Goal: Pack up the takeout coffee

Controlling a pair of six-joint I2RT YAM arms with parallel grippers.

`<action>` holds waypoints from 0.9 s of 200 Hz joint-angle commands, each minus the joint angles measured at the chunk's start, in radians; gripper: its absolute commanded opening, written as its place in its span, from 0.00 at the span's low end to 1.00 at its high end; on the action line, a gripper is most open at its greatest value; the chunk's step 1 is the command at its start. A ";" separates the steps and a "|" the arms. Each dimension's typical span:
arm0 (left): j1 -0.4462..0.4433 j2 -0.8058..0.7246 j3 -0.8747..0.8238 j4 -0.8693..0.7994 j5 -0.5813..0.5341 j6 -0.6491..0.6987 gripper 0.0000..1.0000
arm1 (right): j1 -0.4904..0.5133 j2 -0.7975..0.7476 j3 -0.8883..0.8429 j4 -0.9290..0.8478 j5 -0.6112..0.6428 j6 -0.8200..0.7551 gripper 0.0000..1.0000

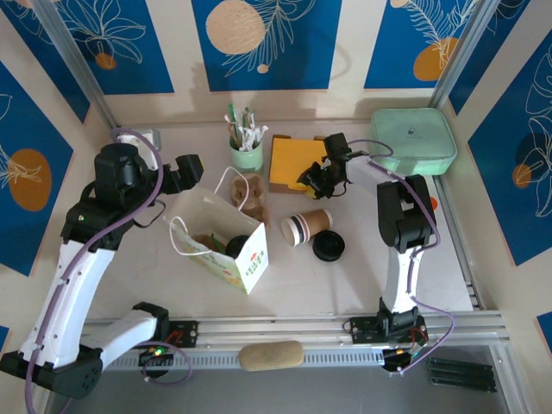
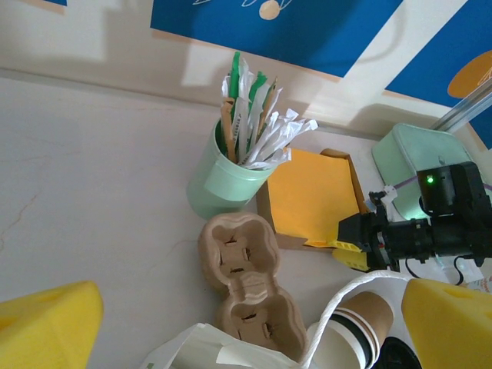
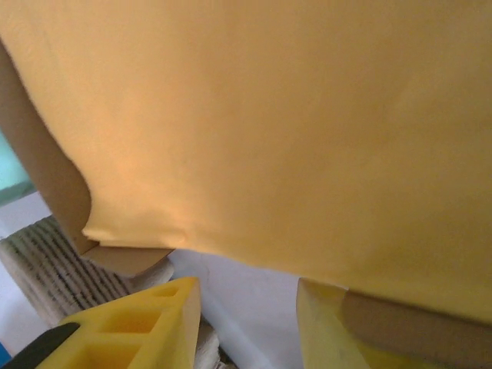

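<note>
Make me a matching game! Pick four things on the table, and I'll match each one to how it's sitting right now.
Things:
1. paper coffee cup
2. black lid
3. mint-green cup
4. white paper bag

How it sits:
A. stands upright, holding wrapped utensils
B. stands open at the top
C. lies on its side
D. lies flat, not on any cup

Right pairs: 1-C, 2-D, 3-A, 4-B

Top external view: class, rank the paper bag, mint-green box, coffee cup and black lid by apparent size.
1. white paper bag, though it stands nearer the camera
2. mint-green box
3. takeout coffee cup
4. black lid
</note>
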 commanded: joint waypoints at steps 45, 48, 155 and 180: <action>0.008 0.009 0.004 0.020 0.015 0.007 0.99 | -0.011 0.028 0.051 -0.015 -0.022 0.006 0.30; 0.009 0.008 0.004 0.020 0.015 0.008 0.99 | -0.011 0.026 0.052 -0.015 -0.023 0.005 0.30; 0.008 0.020 0.004 0.031 0.024 0.006 1.00 | -0.014 0.005 0.045 -0.007 -0.036 0.007 0.27; 0.008 0.020 0.004 0.029 0.022 0.009 0.99 | -0.014 -0.004 0.042 -0.007 -0.035 0.006 0.26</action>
